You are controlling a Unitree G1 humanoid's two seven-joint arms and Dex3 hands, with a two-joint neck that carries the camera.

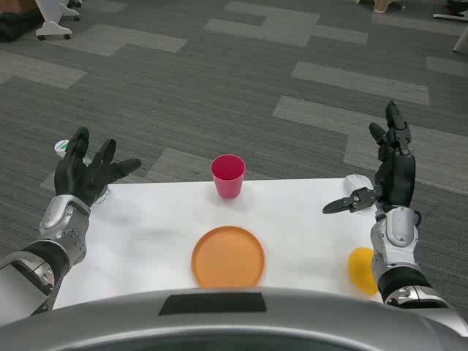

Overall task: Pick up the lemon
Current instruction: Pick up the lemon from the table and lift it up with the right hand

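Near the table's [161, 227] right front edge, the lemon [360, 269] lies just beside the right forearm, below and behind the raised right hand [387, 172], whose fingers are spread, holding nothing. Left hand [88, 174], also splayed and empty, hovers well apart.

One head view, looking forward and down over the flat white table [146, 234], grey carpet floor [219, 88] filling the upper frame
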